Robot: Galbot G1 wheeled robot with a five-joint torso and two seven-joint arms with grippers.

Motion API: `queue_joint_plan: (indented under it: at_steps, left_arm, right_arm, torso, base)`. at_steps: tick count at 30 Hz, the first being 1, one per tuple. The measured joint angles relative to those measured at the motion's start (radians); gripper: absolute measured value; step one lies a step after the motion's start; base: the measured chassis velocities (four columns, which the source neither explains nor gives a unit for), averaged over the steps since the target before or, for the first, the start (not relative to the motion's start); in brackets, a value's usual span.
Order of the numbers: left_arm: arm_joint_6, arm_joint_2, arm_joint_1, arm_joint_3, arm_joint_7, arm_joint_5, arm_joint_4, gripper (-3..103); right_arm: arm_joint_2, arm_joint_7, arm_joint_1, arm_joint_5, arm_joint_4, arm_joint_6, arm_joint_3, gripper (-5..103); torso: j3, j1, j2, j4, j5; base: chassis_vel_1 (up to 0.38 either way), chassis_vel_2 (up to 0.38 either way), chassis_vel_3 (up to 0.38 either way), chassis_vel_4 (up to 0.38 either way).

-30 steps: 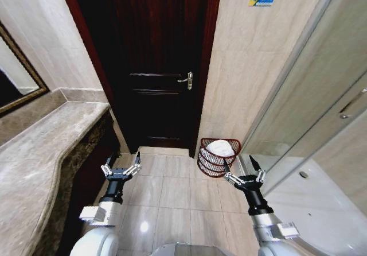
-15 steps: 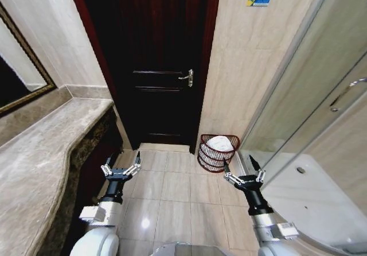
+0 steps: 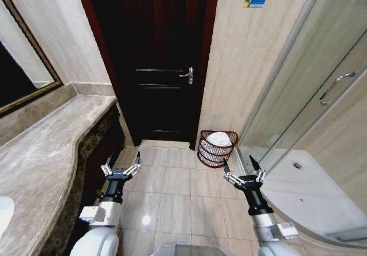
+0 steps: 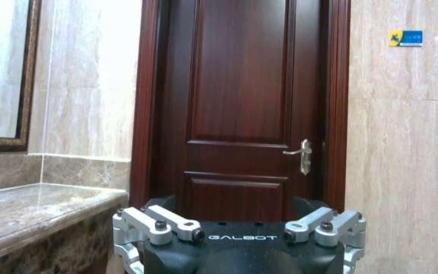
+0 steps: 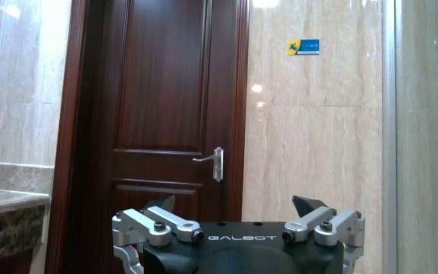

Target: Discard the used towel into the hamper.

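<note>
Reading "GALBOT", both grippers, left [image 3: 121, 169] and right [image 3: 243, 174], seemingly spread fingers, empty.

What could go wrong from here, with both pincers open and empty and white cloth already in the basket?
1. The dark red-brown wire hamper sits tight between the tiled wall and the glass shower door; the right pincer could clip the glass.
2. It looks light, so a nudge might tip it.
3. The left pincer hangs near the marble counter's edge; turning may graze it.
</note>
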Motion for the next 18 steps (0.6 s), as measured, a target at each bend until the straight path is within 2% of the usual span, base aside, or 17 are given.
queue_joint_plan:
  at_steps: [18]
  left_arm:
    - [0.000,0.000,0.000,0.000,0.000,0.000,0.000,100]
  right_arm:
    - [0.000,0.000,0.000,0.000,0.000,0.000,0.000,100]
  torso:
    - [0.000,0.000,0.000,0.0000,0.0001]
  base:
    - [0.087,-0.086,-0.088,0.086]
